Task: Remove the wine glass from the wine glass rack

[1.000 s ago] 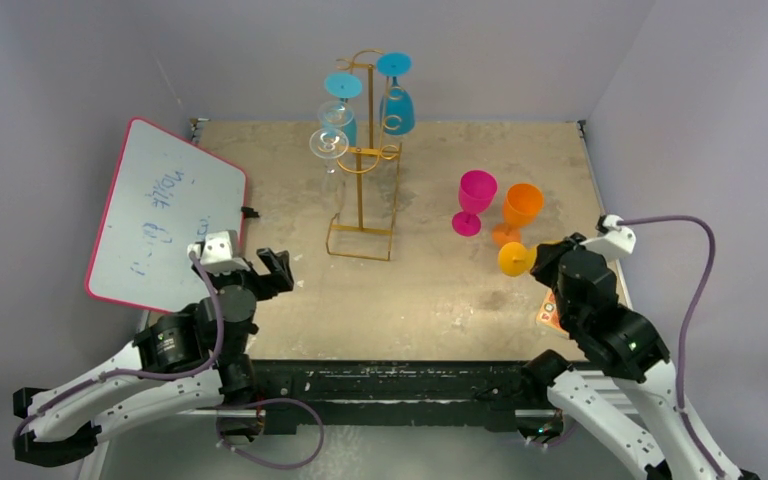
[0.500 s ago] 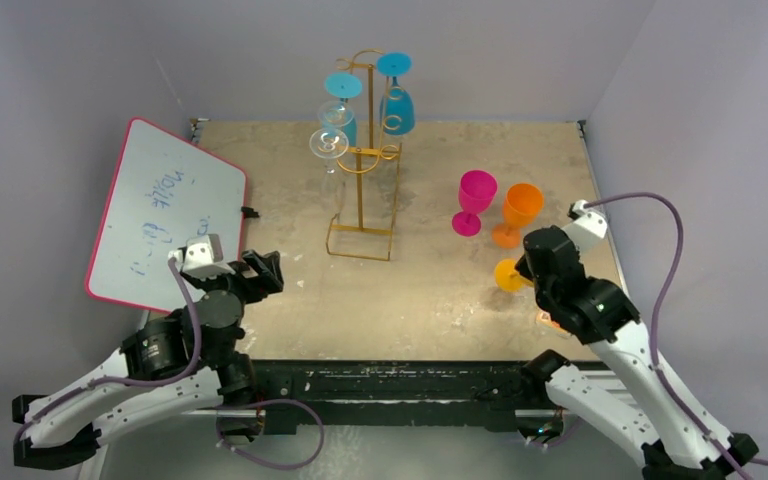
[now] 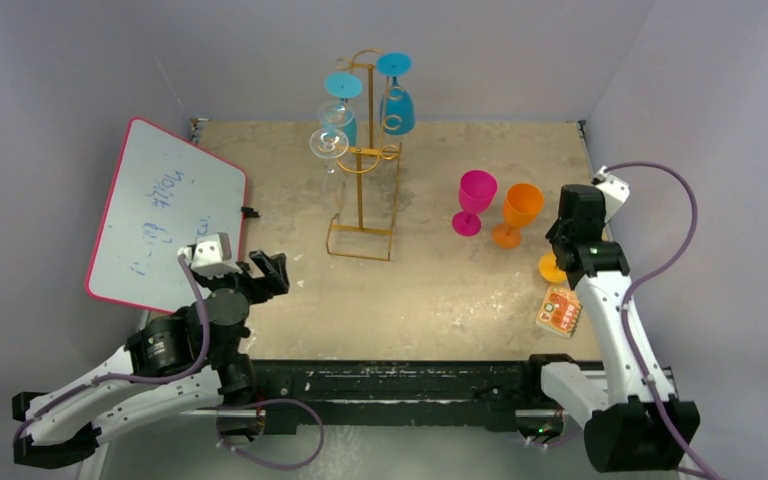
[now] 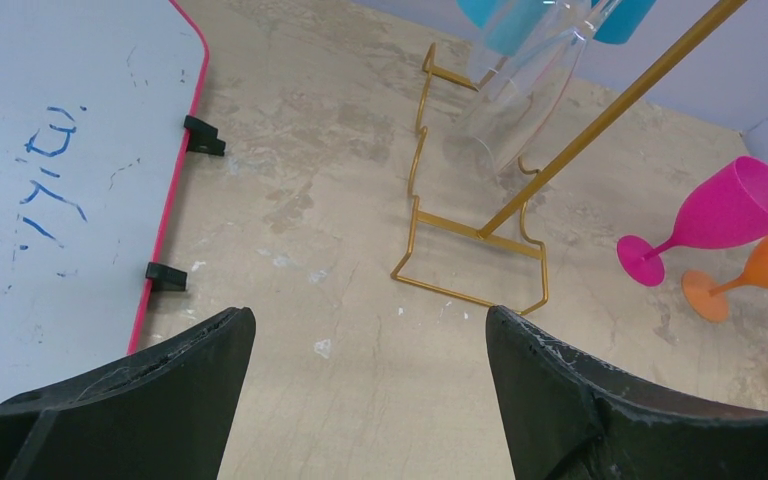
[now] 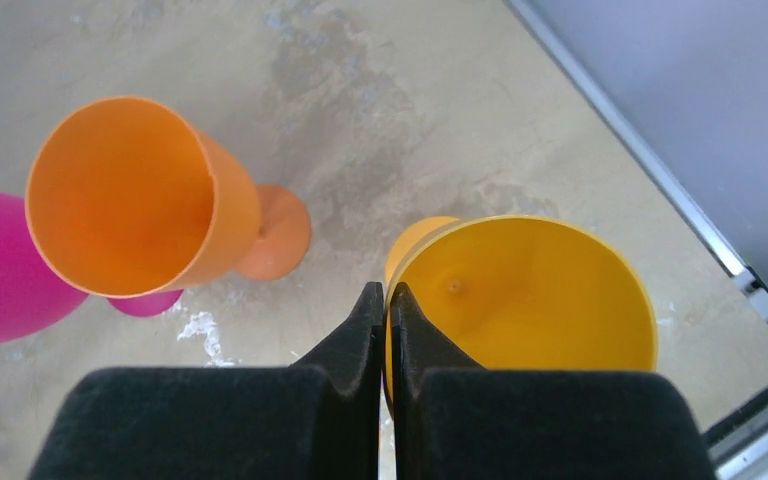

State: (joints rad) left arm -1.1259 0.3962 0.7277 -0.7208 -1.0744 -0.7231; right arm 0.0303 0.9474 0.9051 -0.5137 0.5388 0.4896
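1. The worn beige table top (image 3: 440, 290) carries a pink-framed whiteboard (image 3: 165, 215) at its left and the tall gold wire wine glass rack (image 3: 362, 200) at centre rear.
2. Right arm: the right gripper (image 5: 385, 295) is clenched on the near rim wall of a yellow plastic wine glass (image 5: 530, 290). This glass is off the rack, near the right table edge, just beside an upright orange plastic glass (image 3: 522, 205) and a pink plastic glass (image 3: 476, 195).
3. The held glass's long axis is vertical, mouth up and foot down. Whether the foot rests on the table cannot be told. Judgement: set-down and release is the step in hand.
4. Left arm: the left gripper (image 4: 368, 318) is spread wide and empty, near the whiteboard. The rack lies ahead of it and to its right. This is the nearer arm.
5. On the rack, two clear glasses (image 3: 328, 143) and two teal glasses (image 3: 397, 105) hang inverted, foot up, axes roughly vertical.
6. A small orange card (image 3: 560, 310) lies beside the right arm.
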